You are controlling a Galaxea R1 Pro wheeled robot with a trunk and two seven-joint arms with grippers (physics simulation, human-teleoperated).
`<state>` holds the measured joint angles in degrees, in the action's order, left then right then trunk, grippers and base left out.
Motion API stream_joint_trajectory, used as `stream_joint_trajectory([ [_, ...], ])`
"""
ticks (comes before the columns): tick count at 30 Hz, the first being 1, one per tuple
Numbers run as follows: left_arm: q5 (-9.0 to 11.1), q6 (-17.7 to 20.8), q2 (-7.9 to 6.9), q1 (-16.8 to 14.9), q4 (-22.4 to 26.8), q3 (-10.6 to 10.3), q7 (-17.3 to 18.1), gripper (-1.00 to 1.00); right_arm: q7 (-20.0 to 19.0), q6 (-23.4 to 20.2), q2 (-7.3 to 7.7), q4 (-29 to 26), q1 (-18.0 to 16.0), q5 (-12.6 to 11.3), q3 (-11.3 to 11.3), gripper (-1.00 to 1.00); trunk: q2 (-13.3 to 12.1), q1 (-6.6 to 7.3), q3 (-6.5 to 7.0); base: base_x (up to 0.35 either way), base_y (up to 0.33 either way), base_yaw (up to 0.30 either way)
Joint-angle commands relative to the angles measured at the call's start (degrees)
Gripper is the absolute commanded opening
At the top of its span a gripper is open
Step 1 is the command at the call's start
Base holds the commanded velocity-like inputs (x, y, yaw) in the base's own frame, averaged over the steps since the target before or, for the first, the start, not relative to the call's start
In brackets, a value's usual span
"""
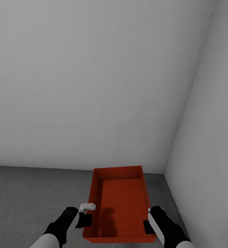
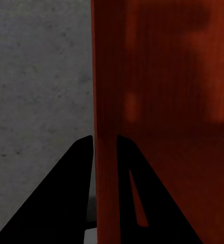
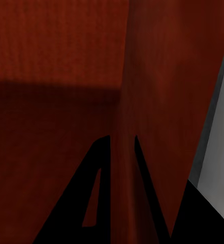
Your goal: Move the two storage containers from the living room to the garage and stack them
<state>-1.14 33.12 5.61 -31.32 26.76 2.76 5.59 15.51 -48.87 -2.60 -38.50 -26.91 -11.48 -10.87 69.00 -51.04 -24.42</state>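
One red-orange lidless rectangular plastic bin (image 1: 122,203) hangs above the dark grey concrete floor (image 1: 31,193). Two grippers, left (image 1: 87,214) at nine o'clock, right (image 1: 149,220) at three o'clock, each clamp one side wall.

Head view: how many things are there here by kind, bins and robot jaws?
Red-orange storage container: 1, held at its two side walls over the grey concrete floor.
Grippers: 2, the left gripper and the right gripper, jaws of each closed on a thin container wall.
Total: 3.
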Motion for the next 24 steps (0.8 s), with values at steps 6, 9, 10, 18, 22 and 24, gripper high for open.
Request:
stream_joint_trajectory([
  [6,0.79,0.37,0.1,0.03,0.09,-0.13,0.13,-1.0,0.23,0.53,-0.83,-0.09,-0.07,-3.9,-0.12,-1.0,0.04,0.0,-0.06,0.0,0.0,0.0],
  [9,0.79,0.37,0.1,0.03,0.11,-0.11,0.12,-1.0,0.23,0.53,-0.83,-0.09,-0.07,-3.9,-0.12,-1.0,0.04,0.0,-0.06,0.0,0.0,0.0],
  [10,0.79,0.37,0.1,0.03,0.09,-0.08,0.14,-1.0,0.23,0.53,-0.83,-0.09,-0.07,-3.9,-0.12,-1.0,0.04,0.0,-0.06,0.0,0.0,0.0],
  [18,0.79,0.37,0.1,0.03,0.06,0.01,0.15,-1.0,0.31,0.53,-0.83,-0.09,-0.07,-3.9,-0.12,-1.0,0.04,0.0,-0.06,0.0,0.0,0.0],
  [22,0.79,0.37,0.1,0.03,0.05,-0.08,0.13,-1.0,0.31,0.51,-0.83,-0.09,-0.07,-3.9,-0.12,-1.0,0.04,0.0,-0.06,0.0,0.0,0.0],
  [24,0.79,0.37,0.1,0.03,0.06,-0.1,0.13,-1.0,0.31,0.52,-0.83,-0.09,-0.06,-3.9,-0.12,-1.0,0.04,0.0,-0.06,0.0,0.0,0.0],
])
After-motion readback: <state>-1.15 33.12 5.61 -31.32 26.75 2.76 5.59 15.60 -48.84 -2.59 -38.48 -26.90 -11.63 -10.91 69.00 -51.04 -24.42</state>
